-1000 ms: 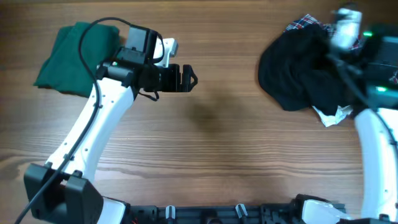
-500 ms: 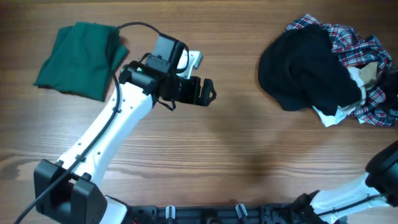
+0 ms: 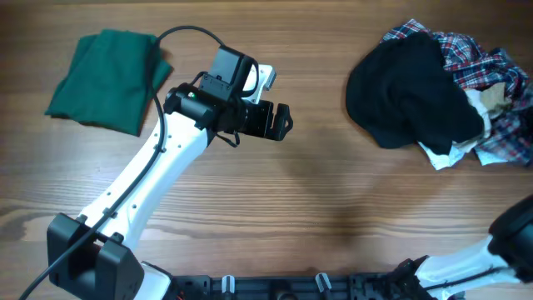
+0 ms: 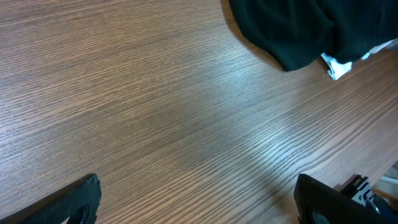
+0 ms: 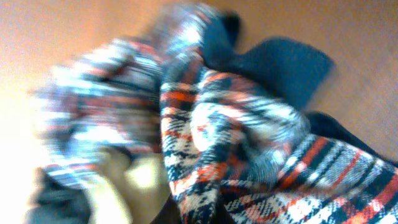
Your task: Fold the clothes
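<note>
Left jaws spread wide above table (image 4: pixel 155 112); right jaws unseen, blurred plaid shirt (image 5: pixel 249 143) seemingly close.

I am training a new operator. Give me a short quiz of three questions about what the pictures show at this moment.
1. True or false: the black garment lies partly over the plaid shirt.
2. The left gripper is: A) shut on cloth; B) open above the bare table; C) shut and empty.
3. Fill in: the lone garment, apart from the others, is ____ in colour.
Key: 1 true; 2 B; 3 green.
</note>
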Controlling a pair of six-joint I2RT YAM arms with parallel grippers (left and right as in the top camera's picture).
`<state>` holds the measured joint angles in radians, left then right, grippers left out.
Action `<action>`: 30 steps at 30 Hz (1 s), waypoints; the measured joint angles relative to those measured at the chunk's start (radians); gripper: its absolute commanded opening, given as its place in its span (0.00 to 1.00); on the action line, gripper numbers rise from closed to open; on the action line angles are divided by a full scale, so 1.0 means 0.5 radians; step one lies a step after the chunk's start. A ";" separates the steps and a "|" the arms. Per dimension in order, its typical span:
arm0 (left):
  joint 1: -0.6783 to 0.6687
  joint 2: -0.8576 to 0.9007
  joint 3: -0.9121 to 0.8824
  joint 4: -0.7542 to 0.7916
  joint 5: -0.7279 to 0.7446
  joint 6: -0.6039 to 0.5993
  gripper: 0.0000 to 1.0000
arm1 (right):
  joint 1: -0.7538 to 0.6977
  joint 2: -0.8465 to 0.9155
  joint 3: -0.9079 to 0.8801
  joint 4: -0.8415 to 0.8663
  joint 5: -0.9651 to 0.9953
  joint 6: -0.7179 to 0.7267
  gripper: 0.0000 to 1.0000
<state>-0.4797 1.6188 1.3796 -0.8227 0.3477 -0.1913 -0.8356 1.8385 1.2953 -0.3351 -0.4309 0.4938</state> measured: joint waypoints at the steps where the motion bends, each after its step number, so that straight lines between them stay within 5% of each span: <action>1: 0.000 0.000 0.000 0.001 -0.004 0.000 1.00 | 0.000 -0.117 0.040 0.000 -0.040 0.014 0.04; 6: 0.000 0.000 0.000 0.036 -0.005 -0.015 1.00 | 0.086 -0.768 0.629 0.067 -0.391 0.150 0.04; 13: 0.007 0.000 0.000 0.172 -0.005 -0.050 1.00 | 0.484 -0.896 1.354 0.106 -1.115 0.194 0.04; 21: 0.340 0.000 0.000 0.179 0.095 -0.192 1.00 | 0.771 -0.908 1.382 0.106 -1.537 0.301 0.04; 30: 0.371 -0.001 0.000 0.134 0.140 -0.199 1.00 | 0.816 -0.908 1.382 0.160 -1.762 0.318 0.04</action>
<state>-0.2943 1.6184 1.3796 -0.7555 0.4179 -0.2909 -0.4278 1.3846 1.9865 -0.2550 -1.3117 0.6529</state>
